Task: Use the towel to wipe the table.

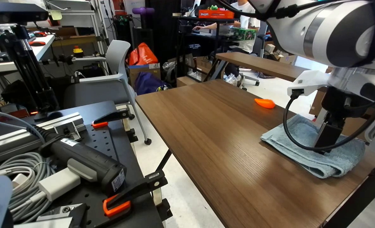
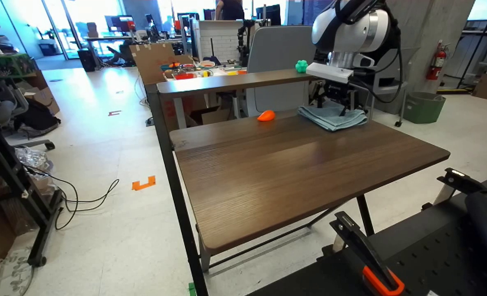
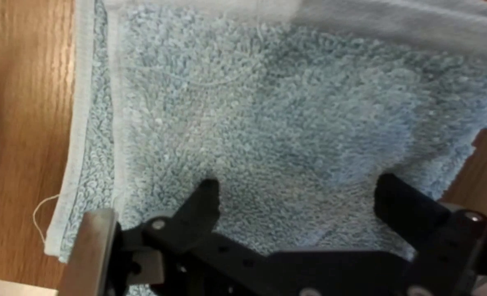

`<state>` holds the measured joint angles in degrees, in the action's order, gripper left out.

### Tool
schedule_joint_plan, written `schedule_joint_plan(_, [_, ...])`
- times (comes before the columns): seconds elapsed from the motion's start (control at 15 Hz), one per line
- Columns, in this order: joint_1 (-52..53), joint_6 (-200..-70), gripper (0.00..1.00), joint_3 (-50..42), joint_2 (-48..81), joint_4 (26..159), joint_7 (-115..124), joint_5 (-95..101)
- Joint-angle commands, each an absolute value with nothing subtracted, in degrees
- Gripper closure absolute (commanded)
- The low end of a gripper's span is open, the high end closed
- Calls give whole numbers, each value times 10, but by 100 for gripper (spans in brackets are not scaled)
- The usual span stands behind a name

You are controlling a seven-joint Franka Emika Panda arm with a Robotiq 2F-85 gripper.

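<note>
Okay, I see the towel (image 3: 268,123) folded on the table (image 2: 301,176), by its edge, under the arm (image 2: 329,33). Gripper (image 3: 297,195) points down over it, fingers (image 3: 201,205) spread well apart, tips right at the towel; can't tell if they press in. Orange thing (image 1: 265,103) sits along the same edge, apart from the towel. In an exterior view, gray chair (image 2: 282,47) stands behind the shelf (image 2: 227,83).

In an exterior view: folded pale-blue terry towel (image 1: 317,161) lies at right on brown wood-grain table (image 1: 200,136), black gripper (image 1: 323,151) pointing down at it. Orange teardrop-shaped object (image 1: 265,103) rests farther back, apart from towel. Black perforated workbench (image 1: 102,136) stands near left.
</note>
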<state>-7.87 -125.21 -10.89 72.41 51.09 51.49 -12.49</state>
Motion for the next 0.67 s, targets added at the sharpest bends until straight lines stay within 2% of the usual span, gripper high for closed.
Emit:
schedule_joint_plan(0.0, [-79, -1252, 0, -109, 724, 510, 515, -125])
schedule_joint_plan(0.33, [-99, -1173, 0, -97, 692, 544, 482, -133])
schedule_joint_plan(0.6, [-93, -1132, 0, -84, 636, 626, 382, -122])
